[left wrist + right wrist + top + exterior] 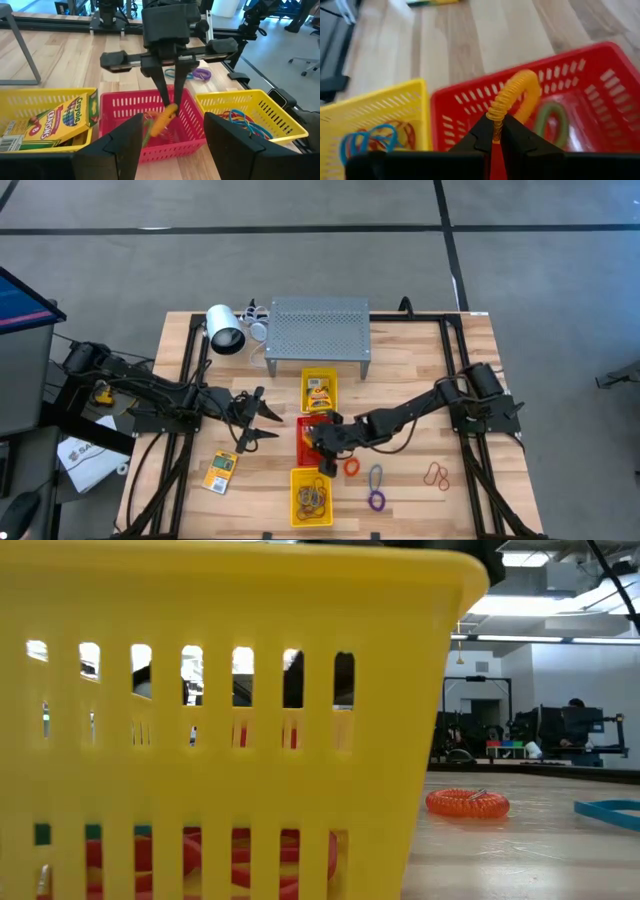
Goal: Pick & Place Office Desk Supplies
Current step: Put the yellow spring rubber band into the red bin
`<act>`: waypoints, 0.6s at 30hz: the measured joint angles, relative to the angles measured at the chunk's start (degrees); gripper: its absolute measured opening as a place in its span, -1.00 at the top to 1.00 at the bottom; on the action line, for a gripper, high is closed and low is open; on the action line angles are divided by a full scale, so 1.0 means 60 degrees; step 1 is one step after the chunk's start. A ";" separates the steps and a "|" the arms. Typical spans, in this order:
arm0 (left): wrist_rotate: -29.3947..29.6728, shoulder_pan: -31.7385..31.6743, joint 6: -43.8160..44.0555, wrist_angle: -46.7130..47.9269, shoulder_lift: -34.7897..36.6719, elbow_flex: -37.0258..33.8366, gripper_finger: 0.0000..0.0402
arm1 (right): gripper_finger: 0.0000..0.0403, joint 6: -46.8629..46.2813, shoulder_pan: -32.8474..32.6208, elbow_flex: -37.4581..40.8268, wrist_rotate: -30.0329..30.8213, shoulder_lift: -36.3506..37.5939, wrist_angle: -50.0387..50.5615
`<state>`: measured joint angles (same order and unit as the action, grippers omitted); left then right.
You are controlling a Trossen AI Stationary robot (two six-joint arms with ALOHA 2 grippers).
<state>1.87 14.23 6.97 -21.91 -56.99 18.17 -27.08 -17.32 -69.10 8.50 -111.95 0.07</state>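
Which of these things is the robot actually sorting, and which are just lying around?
Part of the job:
- yellow coil loop held by the right gripper over the red tray
- crayon packet on the table
- orange ring, purple loops, brown bands

Just lying about:
- white lamp
- grey perforated stand

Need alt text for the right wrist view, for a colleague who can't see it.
The right end effector, shut, pinches a yellow-orange coiled loop over the red basket, where a green loop lies. Beside it, a yellow basket holds tangled rubber bands.
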 joint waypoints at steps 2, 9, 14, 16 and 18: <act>0.0000 -0.0002 -0.0001 -0.0010 0.0000 0.0000 -0.02 | 0.91 0.0001 0.0043 -0.0004 -0.0252 -0.0017 0.0010; -0.0029 0.0001 -0.0001 -0.0004 0.0000 0.0000 -0.02 | 0.91 -0.0243 0.0088 0.0003 -0.0706 -0.0028 0.0200; -0.0025 0.0000 -0.0001 0.0000 0.0000 0.0000 -0.02 | 0.88 -0.0246 0.0105 0.0003 -0.0989 -0.0028 0.0206; -0.0025 0.0001 -0.0001 -0.0003 0.0000 0.0000 -0.02 | 0.84 -0.0246 0.0105 0.0003 -0.0993 -0.0028 0.0198; -0.0024 -0.0002 -0.0001 0.0000 0.0000 0.0000 -0.02 | 0.79 -0.0248 0.0105 0.0007 -0.0993 -0.0028 0.0202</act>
<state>1.73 14.22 6.96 -21.91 -56.99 18.17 -28.57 -16.69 -69.06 2.55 -112.12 1.28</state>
